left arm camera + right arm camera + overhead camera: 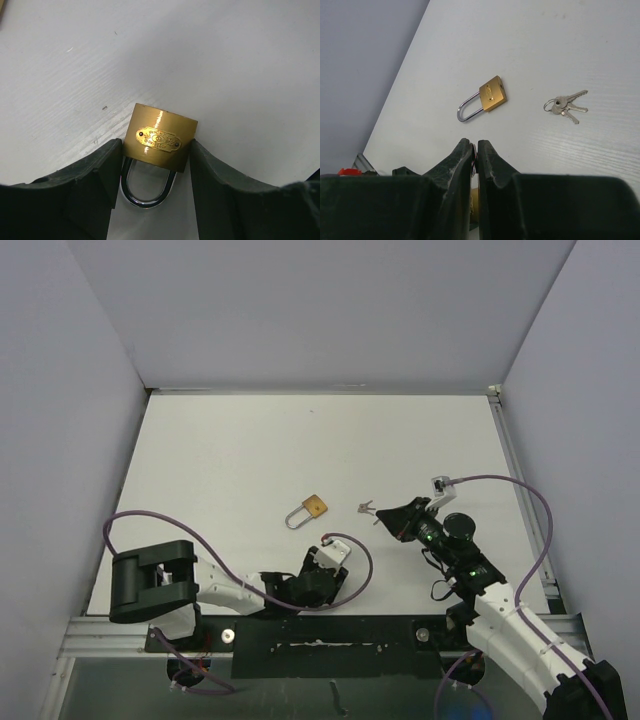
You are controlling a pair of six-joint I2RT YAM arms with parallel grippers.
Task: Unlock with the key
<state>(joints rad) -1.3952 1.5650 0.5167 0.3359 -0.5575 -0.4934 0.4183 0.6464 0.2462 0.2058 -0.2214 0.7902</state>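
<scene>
Between L fingers (85, 190), partly open: padlock (160, 142); R fingers (455, 170) shut.

- Top external: overhead from the near edge, facing down across the whole worktop (250, 440).
- Left wrist: close on the brass padlock (161, 142).
- Right wrist: farther off, showing another padlock.

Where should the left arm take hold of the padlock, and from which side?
Grip the brass body across its two straight side edges, coming from the shackle end. The padlock lies flat, and the left fingers flank those parallel edges; the shackle is rounded and thin.
</scene>
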